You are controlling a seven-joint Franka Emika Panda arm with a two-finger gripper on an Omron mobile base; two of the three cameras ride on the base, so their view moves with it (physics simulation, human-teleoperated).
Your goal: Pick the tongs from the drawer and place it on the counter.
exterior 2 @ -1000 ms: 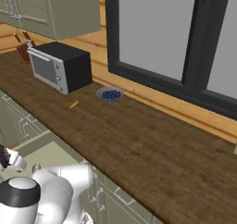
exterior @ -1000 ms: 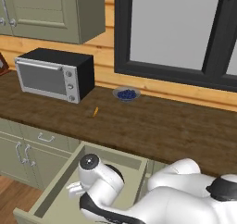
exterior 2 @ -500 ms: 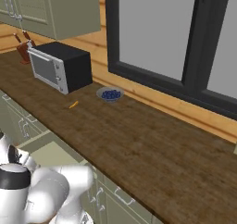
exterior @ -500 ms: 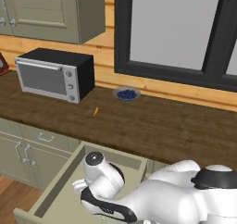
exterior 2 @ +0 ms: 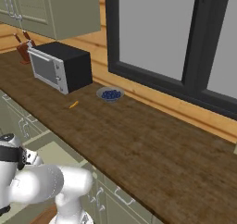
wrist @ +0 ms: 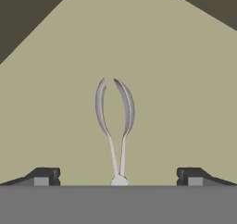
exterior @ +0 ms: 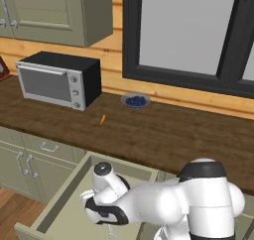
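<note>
- Three views logged. Left base view: I see the drawer pulled out below the bench, with my arm bent down into it; the arm's own body covers the hand here.
- Same view, on the bench: a black microwave at left, a small orange stick in front of it, a blue bowl near the window.
- Right base view: the bench runs long and dark brown; microwave, orange stick and bowl sit along it. My arm reaches low at the left edge.
- Hand view: the tongs lie flat on the pale-green drawer floor, the two curved ends apart and pointing away, the joined end toward me.
- Hand: fingers spread wide, one on each side of the tongs, released and grasping nothing. I cannot tell how far above the floor the tips are.
</note>
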